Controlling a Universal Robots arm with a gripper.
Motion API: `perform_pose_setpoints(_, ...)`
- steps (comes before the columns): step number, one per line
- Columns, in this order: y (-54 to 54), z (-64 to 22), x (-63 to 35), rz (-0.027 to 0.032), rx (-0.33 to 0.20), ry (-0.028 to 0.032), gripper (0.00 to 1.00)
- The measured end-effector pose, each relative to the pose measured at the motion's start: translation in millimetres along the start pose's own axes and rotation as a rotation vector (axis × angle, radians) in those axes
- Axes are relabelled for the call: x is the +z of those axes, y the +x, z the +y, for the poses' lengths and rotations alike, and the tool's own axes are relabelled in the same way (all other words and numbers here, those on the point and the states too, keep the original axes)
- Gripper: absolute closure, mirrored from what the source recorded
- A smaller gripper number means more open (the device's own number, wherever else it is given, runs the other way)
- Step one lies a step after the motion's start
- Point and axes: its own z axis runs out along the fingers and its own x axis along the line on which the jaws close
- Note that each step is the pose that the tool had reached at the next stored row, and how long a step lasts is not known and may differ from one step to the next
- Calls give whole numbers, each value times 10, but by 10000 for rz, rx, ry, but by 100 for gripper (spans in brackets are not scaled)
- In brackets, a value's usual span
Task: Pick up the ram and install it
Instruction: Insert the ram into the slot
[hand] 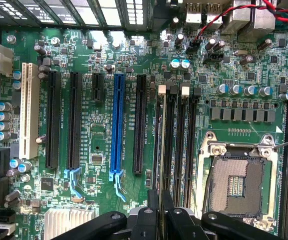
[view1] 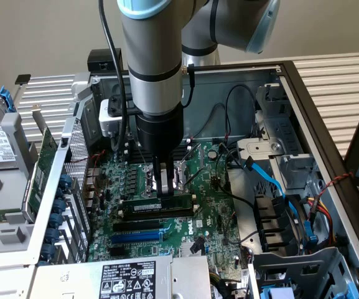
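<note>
The white label (view1: 127, 278) on the power supply (view1: 185, 277) carries small print and round marks. No word is readable to me. The lettering on the motherboard (hand: 104, 135) is also too small.

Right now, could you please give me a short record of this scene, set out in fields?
setting: open computer case, motherboard exposed
end effector: shut on the ram
ram: held on edge, lined up along the black memory slots
seating: cannot tell whether it is pressed home
nearby: empty CPU socket beside the memory slots; blue expansion slot on their other side
</note>
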Motion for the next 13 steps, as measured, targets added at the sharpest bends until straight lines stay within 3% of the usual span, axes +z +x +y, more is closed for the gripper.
perform_pose_setpoints(13, -7, 4, 31, 0, -46, -1, 86)
